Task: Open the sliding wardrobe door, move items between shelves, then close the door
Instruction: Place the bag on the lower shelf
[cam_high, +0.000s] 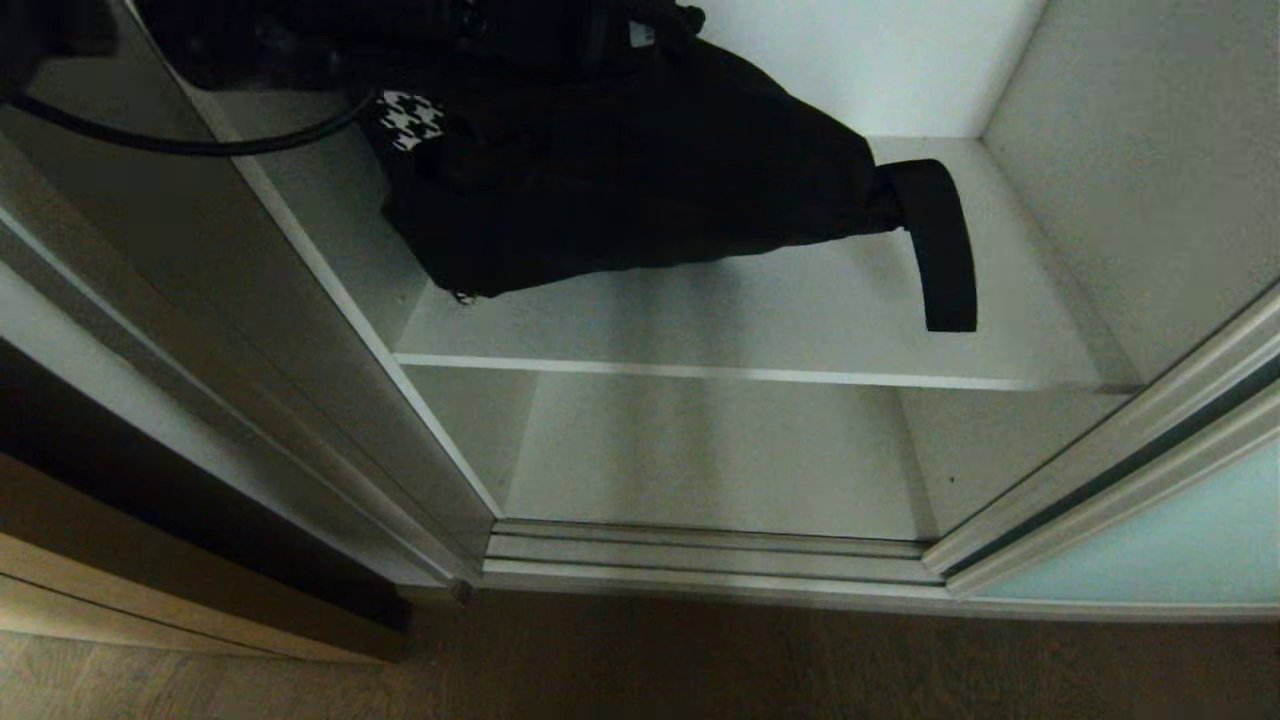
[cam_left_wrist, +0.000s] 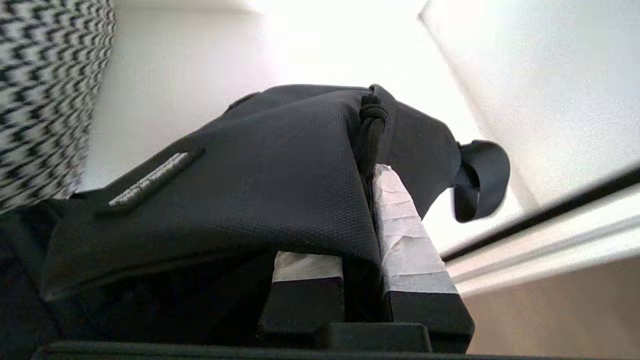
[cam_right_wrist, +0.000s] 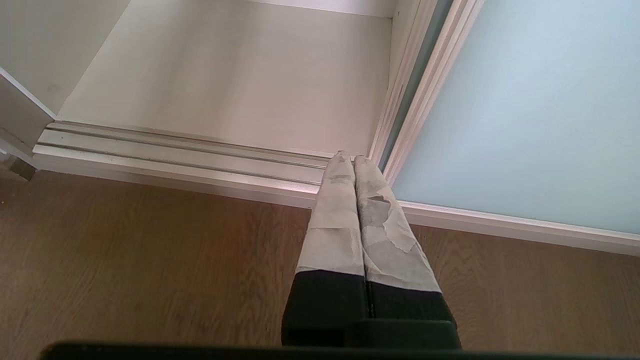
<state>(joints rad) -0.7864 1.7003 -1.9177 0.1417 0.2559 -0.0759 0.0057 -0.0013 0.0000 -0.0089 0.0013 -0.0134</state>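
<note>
— What's on your left?

— My left gripper is clamped on the black bag, fabric pinched between the taped fingers. The bag hangs above the upper shelf, toward its left side, with a houndstooth-patterned thing at its left edge and the strap dangling to the right.

— And further right?

— The sliding wardrobe door stands pushed to the right, so the shelves are open. My right gripper is pressed closed and empty, over the wood floor near the door track.
</note>
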